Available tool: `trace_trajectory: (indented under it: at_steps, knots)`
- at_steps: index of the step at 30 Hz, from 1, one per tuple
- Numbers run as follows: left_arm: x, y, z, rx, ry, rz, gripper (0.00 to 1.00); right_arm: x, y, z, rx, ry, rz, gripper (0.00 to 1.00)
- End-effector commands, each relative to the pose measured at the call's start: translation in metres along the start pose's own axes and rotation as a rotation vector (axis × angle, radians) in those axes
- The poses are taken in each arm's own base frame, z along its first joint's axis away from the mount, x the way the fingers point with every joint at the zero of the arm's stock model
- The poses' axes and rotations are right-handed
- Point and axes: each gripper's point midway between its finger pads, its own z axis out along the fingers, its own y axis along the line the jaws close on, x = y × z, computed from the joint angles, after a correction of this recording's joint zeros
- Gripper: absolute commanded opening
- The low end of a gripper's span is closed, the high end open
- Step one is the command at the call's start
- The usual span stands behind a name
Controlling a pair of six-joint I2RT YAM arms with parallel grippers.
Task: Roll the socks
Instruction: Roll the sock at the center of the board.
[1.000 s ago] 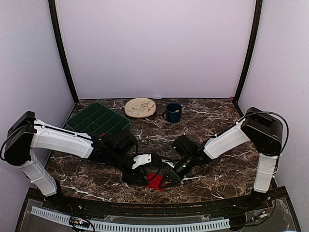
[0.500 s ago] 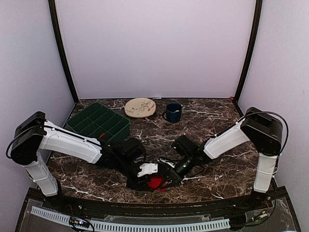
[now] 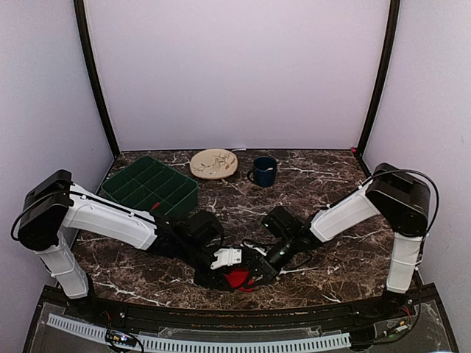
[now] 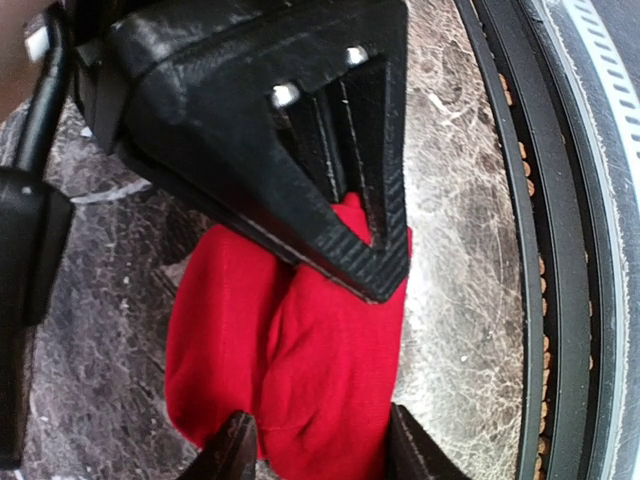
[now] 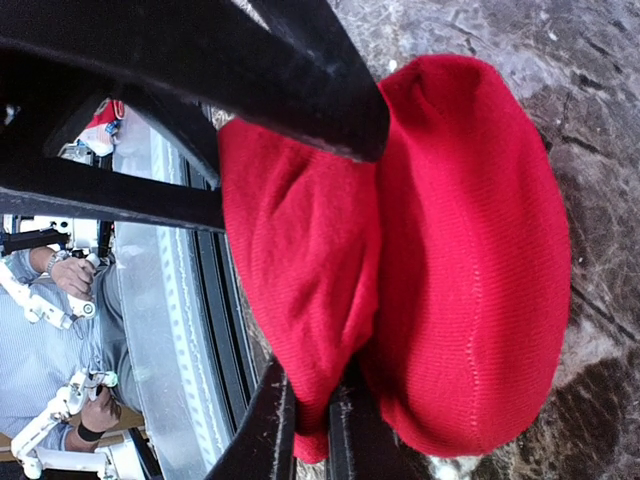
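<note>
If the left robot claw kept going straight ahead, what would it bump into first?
Probably the socks: the red bundle already sits between the left gripper fingertips. Just beyond it is the right gripper, pinching the same bundle. Depth is hard to judge.

Readable text: none in any of the three views.
Socks (image 5: 440,250): plain red knit, no label or brand visible.
Plate (image 3: 214,162): a faint dark pattern, possibly decoration rather than lettering; too small to tell.
Mug (image 3: 264,170): dark blue, no print to be made out.
Green tray (image 3: 151,185): no marking visible.
Arms and grippers: no legible brand or number.
</note>
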Motion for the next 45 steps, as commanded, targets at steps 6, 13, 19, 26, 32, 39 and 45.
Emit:
trace_trajectory:
  at_steps: [6,13,19,26,32,39,45]
  knots:
    - [0.002,-0.013,0.004,0.073,0.021,0.014,0.37,0.002,-0.003,0.002,-0.01,0.018,0.008,0.0]
    - [-0.001,-0.012,0.007,0.085,0.027,0.015,0.2,0.002,-0.003,0.002,-0.007,0.02,0.008,0.0]
    - [0.002,-0.015,0.006,0.098,0.036,0.006,0.14,0.003,-0.005,0.002,-0.001,0.022,0.011,0.02]
    - [0.01,-0.022,0.01,0.144,0.071,-0.038,0.1,0.002,-0.009,-0.001,0.014,0.005,0.023,0.23]
    - [0.014,-0.021,0.009,0.191,0.071,-0.115,0.09,0.0,-0.009,-0.008,-0.002,-0.039,0.042,0.3]
    - [0.017,-0.019,0.009,0.227,0.071,-0.179,0.08,0.002,-0.016,-0.016,-0.016,-0.079,0.079,0.32]
    - [0.022,-0.018,0.009,0.262,0.082,-0.233,0.08,-0.002,-0.022,-0.027,-0.002,-0.141,0.096,0.33]
